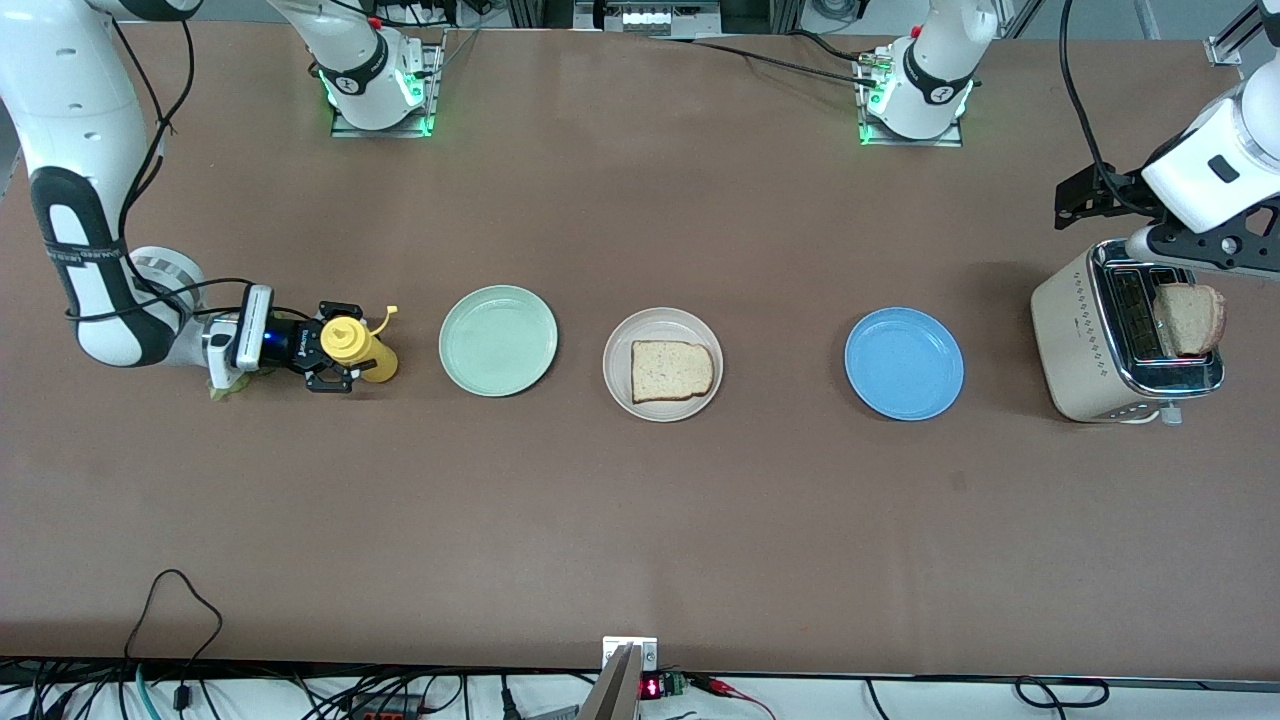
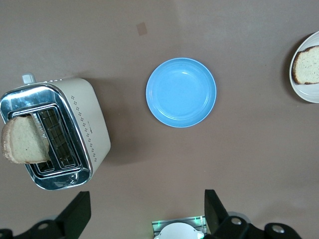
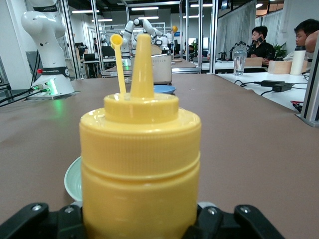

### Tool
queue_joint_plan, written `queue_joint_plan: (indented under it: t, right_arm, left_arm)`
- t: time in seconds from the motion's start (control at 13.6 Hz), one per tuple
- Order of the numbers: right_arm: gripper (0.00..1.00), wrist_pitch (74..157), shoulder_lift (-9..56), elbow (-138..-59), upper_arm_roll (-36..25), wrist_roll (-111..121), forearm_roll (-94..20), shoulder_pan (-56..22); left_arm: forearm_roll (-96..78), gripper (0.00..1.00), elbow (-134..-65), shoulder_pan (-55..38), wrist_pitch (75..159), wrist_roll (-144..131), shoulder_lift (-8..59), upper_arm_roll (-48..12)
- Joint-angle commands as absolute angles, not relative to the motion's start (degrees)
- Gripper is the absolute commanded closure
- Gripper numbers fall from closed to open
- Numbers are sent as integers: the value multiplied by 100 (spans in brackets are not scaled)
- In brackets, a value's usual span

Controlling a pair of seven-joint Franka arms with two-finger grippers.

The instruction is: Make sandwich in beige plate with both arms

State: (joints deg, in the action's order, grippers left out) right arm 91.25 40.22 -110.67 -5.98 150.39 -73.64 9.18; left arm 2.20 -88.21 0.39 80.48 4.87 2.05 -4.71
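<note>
Toast slice (image 1: 672,370) lies on the beige plate (image 1: 625,335) mid-table. Right gripper (image 1: 330,361) clenches a yellow mustard bottle (image 1: 356,345); left gripper (image 2: 144,211), spread open, hovers over the toaster (image 1: 1075,335) holding the second slice (image 1: 1190,318). Next, probably sauce onto bread.

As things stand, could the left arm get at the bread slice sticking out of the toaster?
Probably yes: the left claw hangs open above the toaster, and nothing covers the upright bread slice.

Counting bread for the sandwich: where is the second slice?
In the front view, the second slice stands in the toaster at the left arm's end of the table, beside the blue plate.
</note>
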Motion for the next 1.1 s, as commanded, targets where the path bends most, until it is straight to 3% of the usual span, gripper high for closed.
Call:
queue_joint_plan:
  t: [0.0,0.15,0.22,0.44,1.03]
  right_arm:
    - [56,8912,4122,-11004,-483,15231,-7523,1072]
    - [55,8842,4166,-11004,-483,15275,-7532,1134]
    - [49,8842,4166,-11004,-483,15275,-7524,1142]
    - [0,8798,4166,-10986,-483,15275,-7523,1230]
    - [0,8561,4000,-10820,-501,14723,-6699,1941]
  left_arm:
    - [334,0,-9017,62,8086,536,18,-527]
    - [325,0,-9096,62,8173,536,9,-527]
    - [325,0,-9158,62,8217,536,-9,-527]
    - [325,0,-9500,62,8489,536,-219,-527]
    - [325,0,-9606,70,8569,536,-272,-527]
